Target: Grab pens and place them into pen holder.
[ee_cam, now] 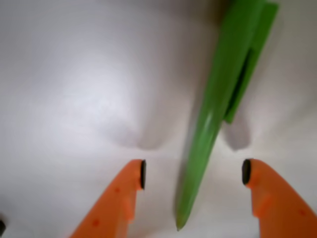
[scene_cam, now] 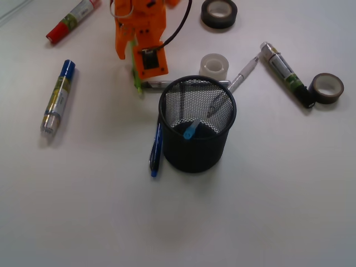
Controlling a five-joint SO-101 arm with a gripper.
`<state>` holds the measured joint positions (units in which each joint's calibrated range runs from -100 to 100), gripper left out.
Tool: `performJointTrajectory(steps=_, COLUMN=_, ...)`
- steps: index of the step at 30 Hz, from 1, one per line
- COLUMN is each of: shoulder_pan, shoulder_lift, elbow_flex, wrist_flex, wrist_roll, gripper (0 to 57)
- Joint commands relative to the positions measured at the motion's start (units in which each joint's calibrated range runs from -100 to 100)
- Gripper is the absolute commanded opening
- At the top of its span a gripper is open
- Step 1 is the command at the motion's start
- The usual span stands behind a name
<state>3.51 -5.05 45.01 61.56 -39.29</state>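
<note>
The orange end effector [ee_cam: 193, 173] is seen spread open astride the lime green pen [ee_cam: 218, 114], lying toward the surface's far edge behind the pen holder [scene_cam: 197, 123]; an off-centre closing could roll it away.

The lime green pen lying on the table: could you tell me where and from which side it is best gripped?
Probably on the bare barrel of the lime green pen, below the clip, coming straight down from above. It lies flat on the table, and the open gripper already straddles it, one of its fingers on each side, so closing across its narrow width should hold it.
</note>
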Motion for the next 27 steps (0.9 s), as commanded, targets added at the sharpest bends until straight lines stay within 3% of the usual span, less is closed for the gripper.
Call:
performJointTrajectory(steps=1, shoulder_pan=-0.34, shoulder_lift=1.78, elbow_flex=-1.90, wrist_flex=-2.50, wrist_roll=-0.93, gripper=23.0)
performJointTrajectory(steps=6, shoulder_pan=1.61, shoulder_lift=3.65, elbow_flex=-2.62, wrist_flex=-3.11, wrist_roll=-0.98, gripper=19.9)
performJointTrajectory(steps=12, shoulder_pan=2.80, shoulder_lift=3.65, elbow_flex=-1.90, wrist_flex=-4.77, wrist_roll=-0.54, gripper=0.0)
performJointTrajectory(steps=20, shoulder_pan=3.92, shoulder_lift=1.69, elbow_flex=-2.35, wrist_flex=-3.46, wrist_roll=1.56, gripper=0.3)
performJointTrajectory(steps=27, shoulder_pan=6.02, shoulder_lift=-13.94, elbow_flex=-16.21, wrist_flex=5.90, wrist_roll=2.54, gripper=0.3)
